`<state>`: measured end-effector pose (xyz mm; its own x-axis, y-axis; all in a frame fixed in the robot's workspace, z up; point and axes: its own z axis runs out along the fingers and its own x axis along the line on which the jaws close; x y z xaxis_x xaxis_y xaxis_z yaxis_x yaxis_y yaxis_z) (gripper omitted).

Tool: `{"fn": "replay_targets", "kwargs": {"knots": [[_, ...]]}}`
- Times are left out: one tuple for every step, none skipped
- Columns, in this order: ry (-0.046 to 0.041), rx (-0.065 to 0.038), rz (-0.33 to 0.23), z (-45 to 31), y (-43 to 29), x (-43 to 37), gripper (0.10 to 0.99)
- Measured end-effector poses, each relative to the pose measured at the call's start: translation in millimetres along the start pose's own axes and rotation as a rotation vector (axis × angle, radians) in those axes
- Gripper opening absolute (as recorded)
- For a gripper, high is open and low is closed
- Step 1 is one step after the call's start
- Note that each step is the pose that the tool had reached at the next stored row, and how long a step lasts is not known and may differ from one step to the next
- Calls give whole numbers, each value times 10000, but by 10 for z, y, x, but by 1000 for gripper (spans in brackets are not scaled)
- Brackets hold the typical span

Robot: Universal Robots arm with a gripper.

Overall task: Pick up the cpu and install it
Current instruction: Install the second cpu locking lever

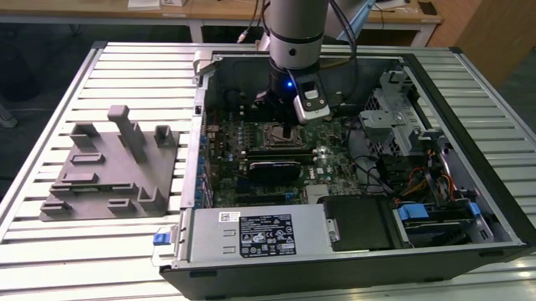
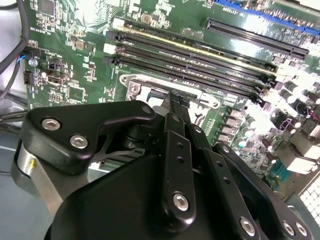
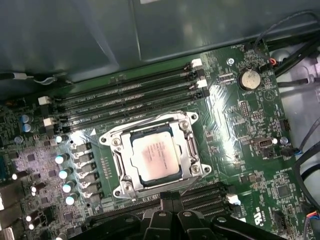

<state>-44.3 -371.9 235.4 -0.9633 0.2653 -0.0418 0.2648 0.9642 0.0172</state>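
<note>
The cpu (image 3: 156,157) lies flat in its socket (image 3: 156,155), light, thin, fragile; only its edges offer grip. My claw (image 3: 171,200) hangs just beside it, fingers together, holding nothing.

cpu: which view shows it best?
The first wrist view: the cpu lies flat in its socket frame, its whole top unobstructed. The second wrist view shows a part of the socket frame behind the gripper's linkage. In the exterior view the arm hangs above the socket.

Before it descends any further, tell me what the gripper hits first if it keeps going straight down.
Probably the cpu lying in its socket frame on the motherboard. The gripper hangs over the socket's edge, so it might catch the frame first; depth is unclear.
</note>
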Motion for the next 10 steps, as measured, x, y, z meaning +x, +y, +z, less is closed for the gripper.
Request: {"fn": "replay_targets", "kwargs": {"knots": [[0, 0, -12, 0, -10, -3, 106], [0, -1, -28, 1, -21, -6, 106], [1, -2, -57, 2, -31, -8, 106], [2, -3, -99, 2, -39, -11, 106], [3, -6, -151, 4, -45, -12, 106], [4, -9, -208, 5, -50, -14, 106], [4, -11, -270, 6, -55, -14, 106], [6, -14, -343, 7, -61, -15, 106], [7, -17, -413, 8, -67, -15, 106], [8, -20, -479, 9, -74, -14, 106]]}}
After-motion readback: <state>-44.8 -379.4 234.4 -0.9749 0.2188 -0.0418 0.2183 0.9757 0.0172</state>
